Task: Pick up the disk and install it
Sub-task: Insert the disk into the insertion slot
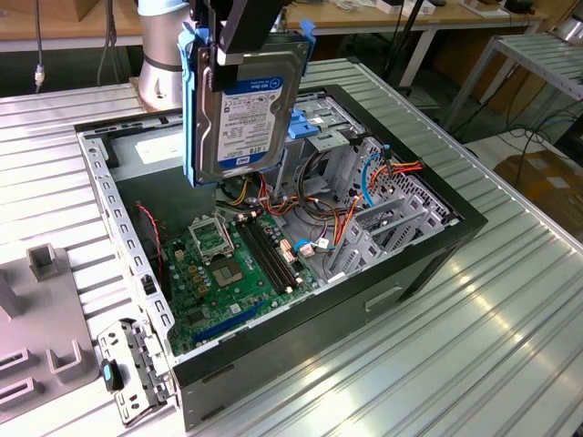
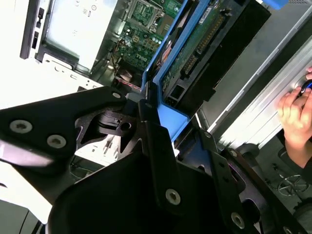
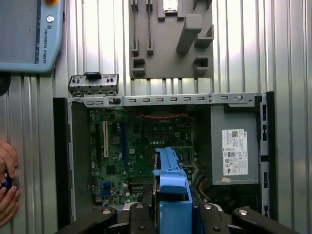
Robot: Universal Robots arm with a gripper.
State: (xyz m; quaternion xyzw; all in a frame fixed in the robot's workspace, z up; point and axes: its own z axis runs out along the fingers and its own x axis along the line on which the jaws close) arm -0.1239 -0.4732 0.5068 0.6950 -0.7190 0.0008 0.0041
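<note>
The claw (image 1: 244,38) was clamped on the disk (image 1: 239,109), which hung on end, label out, in the air over the open computer case (image 1: 410,273). It was above the motherboard (image 1: 228,264) and just beside the drive cage (image 1: 314,127). Done well, I judged, this meant keeping the blue rails square to the cage and clear of the cables (image 1: 321,228).

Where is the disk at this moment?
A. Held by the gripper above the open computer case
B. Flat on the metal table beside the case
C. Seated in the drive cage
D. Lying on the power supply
A: in the exterior view the disk hangs clamped in the gripper, over the motherboard.
</note>
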